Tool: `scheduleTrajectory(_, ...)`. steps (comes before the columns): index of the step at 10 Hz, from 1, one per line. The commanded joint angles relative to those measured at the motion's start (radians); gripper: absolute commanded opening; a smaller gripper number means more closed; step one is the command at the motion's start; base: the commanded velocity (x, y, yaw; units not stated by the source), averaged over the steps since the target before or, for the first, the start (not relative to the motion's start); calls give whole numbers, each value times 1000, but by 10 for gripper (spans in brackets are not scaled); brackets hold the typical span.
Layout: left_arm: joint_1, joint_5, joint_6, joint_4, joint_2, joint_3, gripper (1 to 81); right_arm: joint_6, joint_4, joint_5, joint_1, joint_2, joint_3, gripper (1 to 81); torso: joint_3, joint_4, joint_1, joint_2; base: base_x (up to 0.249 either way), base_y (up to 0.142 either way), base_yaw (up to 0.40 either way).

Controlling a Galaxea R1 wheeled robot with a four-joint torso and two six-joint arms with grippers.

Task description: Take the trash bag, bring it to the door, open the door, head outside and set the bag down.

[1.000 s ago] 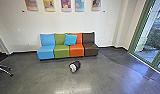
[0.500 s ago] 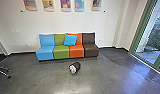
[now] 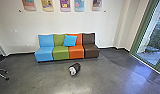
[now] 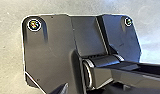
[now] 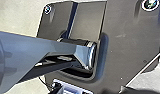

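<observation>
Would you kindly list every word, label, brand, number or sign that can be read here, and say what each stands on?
No text can be read with certainty.
Posters on the wall: printed designs, any wording too small to read.
Trash bag on the floor: no readable label.

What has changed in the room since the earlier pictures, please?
Only the viewpoint has shifted, seemingly a little nearer the seats; no thing visibly moved. The bag is still on the floor in front of them, the blue cushion still on them.
</observation>
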Motion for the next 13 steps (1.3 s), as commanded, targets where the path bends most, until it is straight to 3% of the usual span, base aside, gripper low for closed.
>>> scheduleTrajectory(1, -35, 44, 7, 11, 0, 6, 811, -5, -15, -74, 24, 2, 8, 811, 0, 0, 0, -1, 123, 65, 0)
scheduleTrajectory(10, -35, 44, 7, 9, 0, 6, 811, -3, -12, -74, 24, 2, 6, 811, 0, 0, 0, -1, 112, 74, 0)
scheduleTrajectory(13, -35, 44, 7, 9, -1, 6, 811, -3, -10, -74, 24, 4, 6, 811, 0, 0, 0, -1, 111, 0, 0)
